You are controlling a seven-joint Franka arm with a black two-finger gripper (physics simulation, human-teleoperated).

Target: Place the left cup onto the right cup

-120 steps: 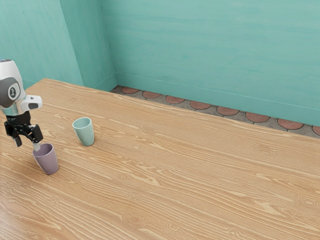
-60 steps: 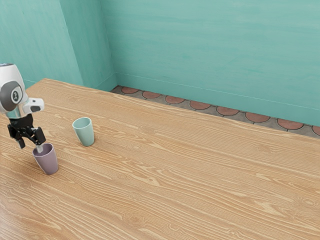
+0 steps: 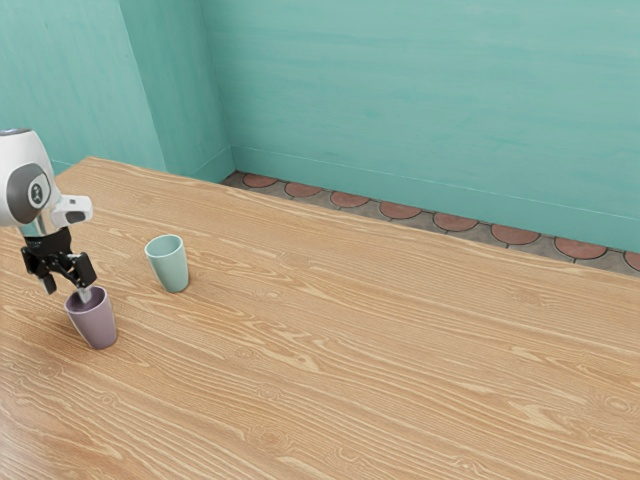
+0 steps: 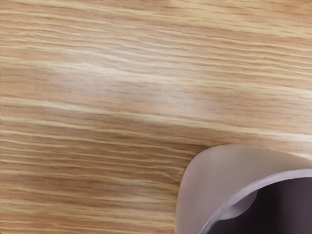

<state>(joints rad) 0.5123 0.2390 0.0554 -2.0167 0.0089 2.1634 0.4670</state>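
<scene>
A purple cup [image 3: 93,318] stands upright on the wooden table [image 3: 380,330] at the exterior view's left. A teal cup [image 3: 168,263] stands upright a short way behind it and to the right. My gripper [image 3: 66,290] hangs over the purple cup's left rim and is open. One fingertip is at the cup's mouth, the other outside its left wall. In the wrist view the purple cup [image 4: 219,175] is close under my hand, with its rim and dark inside visible.
The table's far edge runs along a teal wall with a strip of red-brown floor tiles [image 3: 440,221]. Bare wood stretches to the right of both cups.
My hand has shifted a little to the right, toward the purple cup's mouth. Both cups stay where they were, and the fingers keep about the same spread.
</scene>
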